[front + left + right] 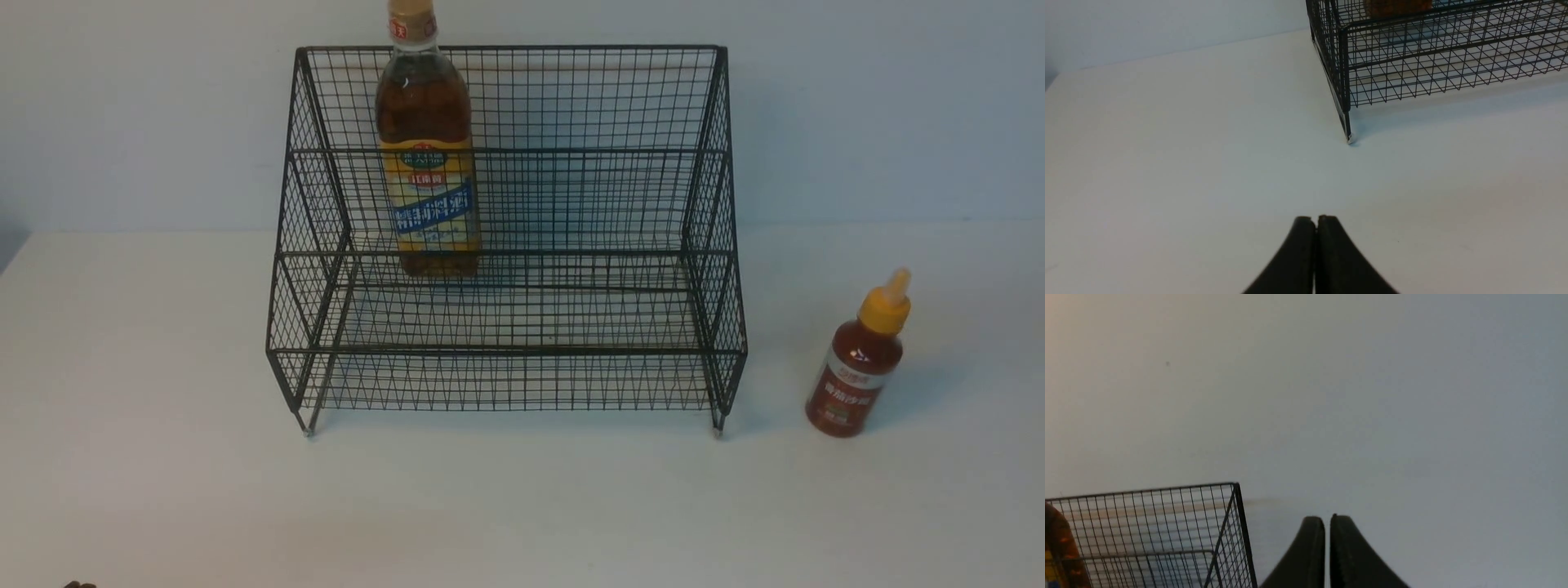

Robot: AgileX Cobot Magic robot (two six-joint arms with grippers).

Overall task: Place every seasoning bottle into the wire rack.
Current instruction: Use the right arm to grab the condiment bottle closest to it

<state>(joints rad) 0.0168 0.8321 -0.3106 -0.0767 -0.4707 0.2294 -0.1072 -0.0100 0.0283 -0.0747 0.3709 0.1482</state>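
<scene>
The black wire rack (506, 376) stands at mid table. The tall amber bottle (426, 139) with tan cap and yellow-and-blue label stands upright on the rack's upper tier, left of centre. The small red sauce bottle (857, 363) with yellow nozzle cap stands on the table right of the rack, leaning slightly. My left gripper (1316, 217) is shut and empty, low over the table in front of the rack's left front foot (1348, 139). My right gripper (1327, 517) is shut and empty, facing the wall beside the rack's upper right corner (1235, 485); the amber bottle (1059, 547) shows at that view's edge.
A white table (163, 457) meets a pale wall (882, 106) behind the rack. A dark bit of the left arm (79, 585) shows at the front view's bottom left corner.
</scene>
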